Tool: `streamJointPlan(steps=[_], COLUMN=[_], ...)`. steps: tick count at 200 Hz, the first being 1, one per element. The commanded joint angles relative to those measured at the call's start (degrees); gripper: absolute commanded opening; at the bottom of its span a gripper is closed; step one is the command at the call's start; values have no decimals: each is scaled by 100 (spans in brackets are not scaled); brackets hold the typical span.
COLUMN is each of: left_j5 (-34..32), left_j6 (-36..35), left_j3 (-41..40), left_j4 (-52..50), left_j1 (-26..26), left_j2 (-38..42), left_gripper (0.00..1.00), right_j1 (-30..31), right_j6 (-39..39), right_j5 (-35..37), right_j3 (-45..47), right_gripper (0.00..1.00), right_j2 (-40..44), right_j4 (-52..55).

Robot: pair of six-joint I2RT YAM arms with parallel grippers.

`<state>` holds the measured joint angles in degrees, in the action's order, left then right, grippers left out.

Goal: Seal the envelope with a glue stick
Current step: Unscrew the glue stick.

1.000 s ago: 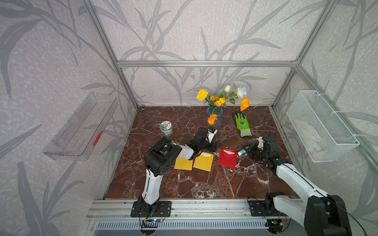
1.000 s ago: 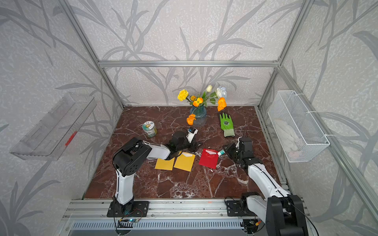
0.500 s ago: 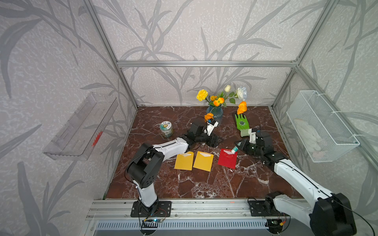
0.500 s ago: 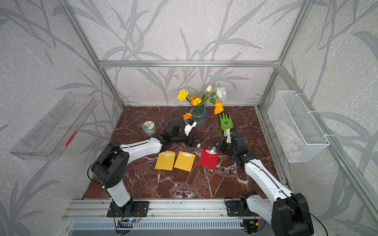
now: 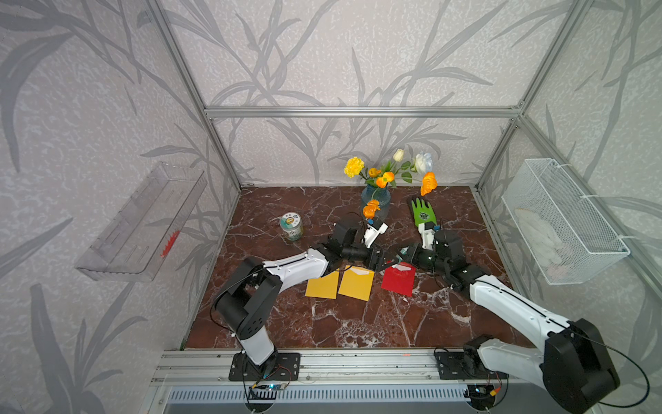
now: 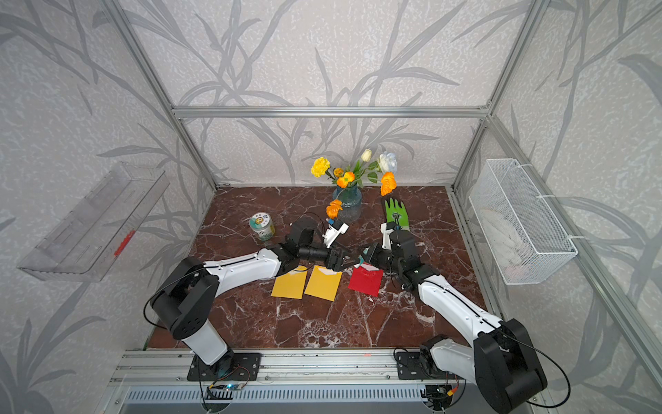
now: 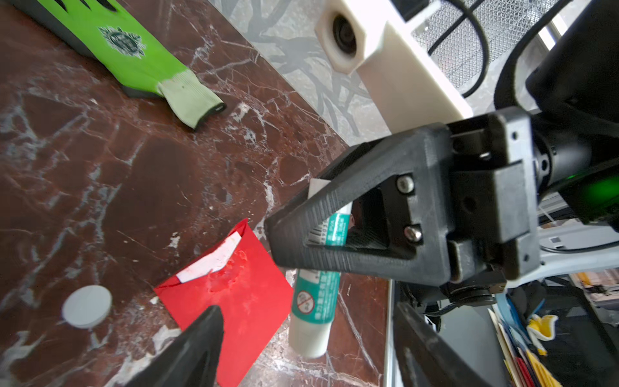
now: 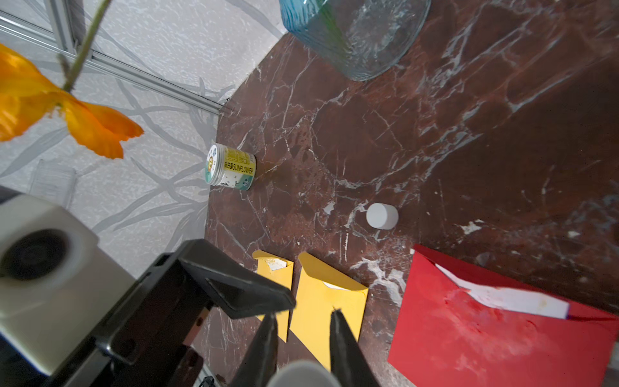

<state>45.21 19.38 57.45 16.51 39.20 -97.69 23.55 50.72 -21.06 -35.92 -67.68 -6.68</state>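
My right gripper (image 5: 404, 252) (image 6: 363, 256) is shut on the glue stick (image 7: 313, 301), a white tube with a teal-green label. The tube's white end (image 8: 301, 375) sticks out toward my left gripper (image 5: 385, 263) (image 6: 344, 263). That gripper (image 7: 308, 311) is open, and the tube's end hangs between its two spread fingers without touching them. Both grippers meet above the back edge of the red envelope (image 5: 398, 279) (image 6: 365, 280) (image 8: 485, 328). It lies flat with its flap open and a white strip showing. A loose white cap (image 8: 382, 216) (image 7: 87, 306) stands on the table behind it.
Two yellow envelopes (image 5: 322, 285) (image 5: 356, 283) lie left of the red one. A vase of flowers (image 5: 375, 200), a green glove (image 5: 422, 213) and a labelled jar (image 5: 292, 225) stand further back. A wire basket (image 5: 562, 222) hangs on the right wall, a clear shelf (image 5: 143, 222) on the left.
My left arm swung from over the yellow envelopes to the back and then right, ending at the right gripper. The right gripper carried the glue stick left toward it.
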Motion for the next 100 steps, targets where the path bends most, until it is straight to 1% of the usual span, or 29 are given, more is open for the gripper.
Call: streamJointPlan(steps=[1, 27, 50, 71, 76, 84, 100], left_j5=[235, 205, 168, 207, 216, 216, 257], left_j6=[187, 189, 172, 163, 163, 171, 181], left_j3=[-43, 12, 42, 86, 85, 67, 47], left_j4=[334, 308, 267, 187, 169, 152, 134], left_j1=[11, 17, 17, 15, 14, 21, 21], left_j2=[-147, -230, -237, -247, -243, -238, -240], left_gripper=[75, 66, 53, 38, 33, 28, 17], right_j1=[136, 265, 382, 445, 447, 448, 448], right_j6=[203, 347, 427, 486, 483, 483, 450], right_j5=[-62, -76, -87, -86, -77, -51, 21], right_j3=[-64, -88, -115, -97, -86, -73, -73], right_gripper=[2, 3, 4, 15, 21, 26, 31], right_j2=[-101, -251, -372, -438, -435, -415, -339], right_j4=[-438, -646, -779, -878, -880, -873, -803])
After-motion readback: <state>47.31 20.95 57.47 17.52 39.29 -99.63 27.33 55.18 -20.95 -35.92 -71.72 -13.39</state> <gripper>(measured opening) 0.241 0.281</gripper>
